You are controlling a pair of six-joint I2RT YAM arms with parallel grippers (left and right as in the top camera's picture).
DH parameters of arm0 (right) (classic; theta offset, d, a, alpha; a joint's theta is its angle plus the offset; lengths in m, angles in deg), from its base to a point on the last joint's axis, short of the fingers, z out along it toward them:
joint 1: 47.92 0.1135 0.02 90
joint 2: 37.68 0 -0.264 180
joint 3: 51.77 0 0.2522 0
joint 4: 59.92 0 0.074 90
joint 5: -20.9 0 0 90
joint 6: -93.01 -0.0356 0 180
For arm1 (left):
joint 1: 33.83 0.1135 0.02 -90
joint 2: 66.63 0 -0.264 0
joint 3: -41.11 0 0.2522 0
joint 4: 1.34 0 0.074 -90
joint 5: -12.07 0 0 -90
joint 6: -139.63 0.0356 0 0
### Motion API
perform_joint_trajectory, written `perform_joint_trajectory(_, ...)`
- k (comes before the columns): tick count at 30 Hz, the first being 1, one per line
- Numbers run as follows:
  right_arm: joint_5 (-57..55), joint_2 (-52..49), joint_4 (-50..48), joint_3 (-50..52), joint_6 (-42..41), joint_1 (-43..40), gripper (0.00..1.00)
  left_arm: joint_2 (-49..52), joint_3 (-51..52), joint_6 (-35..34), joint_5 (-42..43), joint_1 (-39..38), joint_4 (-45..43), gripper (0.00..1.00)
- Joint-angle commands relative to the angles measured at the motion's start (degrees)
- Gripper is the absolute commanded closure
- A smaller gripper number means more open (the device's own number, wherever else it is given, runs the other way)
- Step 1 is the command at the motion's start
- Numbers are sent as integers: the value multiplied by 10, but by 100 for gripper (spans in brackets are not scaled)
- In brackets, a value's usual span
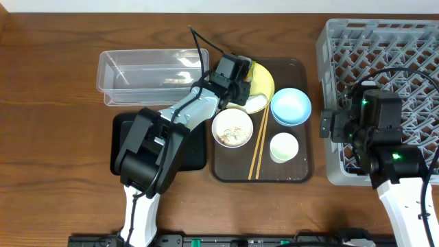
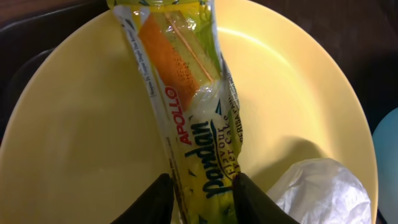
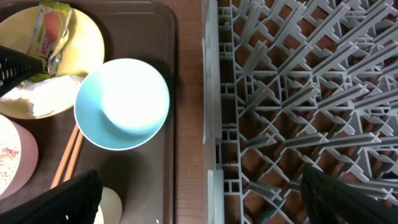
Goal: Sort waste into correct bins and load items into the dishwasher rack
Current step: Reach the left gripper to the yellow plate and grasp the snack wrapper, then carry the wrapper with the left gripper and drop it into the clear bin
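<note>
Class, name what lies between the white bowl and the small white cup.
The wooden chopsticks lie between them, as the overhead view shows.

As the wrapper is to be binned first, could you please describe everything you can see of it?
The wrapper is a long, glossy, crinkled plastic sachet. It is yellow-green with an orange panel, a clear patch, and red and dark print. It lies across the yellow plate, near the tissue. The left gripper is closing on its near end with both fingers.
</note>
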Motion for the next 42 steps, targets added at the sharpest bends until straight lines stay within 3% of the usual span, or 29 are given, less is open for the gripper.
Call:
perform_joint_trajectory(1, -5, 3, -1, -14, -5, -5, 1, 5, -7, 3, -3, -2, 4, 66)
perform_joint_trajectory(8, -5, 3, -1, -13, -5, -5, 1, 9, 0, 3, -3, -1, 9, 69)
perform_joint_trajectory(13, -5, 3, -1, -13, -5, -5, 1, 6, -1, 3, -3, -1, 1, 94)
perform_joint_trajectory(19, -5, 3, -2, -13, -5, -5, 1, -21, -3, 3, -3, 3, -1, 94)
perform_joint_trajectory(27, -5, 3, -2, -14, -5, -5, 1, -130, -3, -2, -4, 38, 46, 94)
perform_joint_trajectory(35, -5, 3, -2, -13, -5, -5, 1, -204, -3, -27, -95, 127, 129, 94)
perform_joint_trajectory(42, -5, 3, -2, -13, -5, -5, 1, -189, -2, -27, -95, 189, 202, 94)
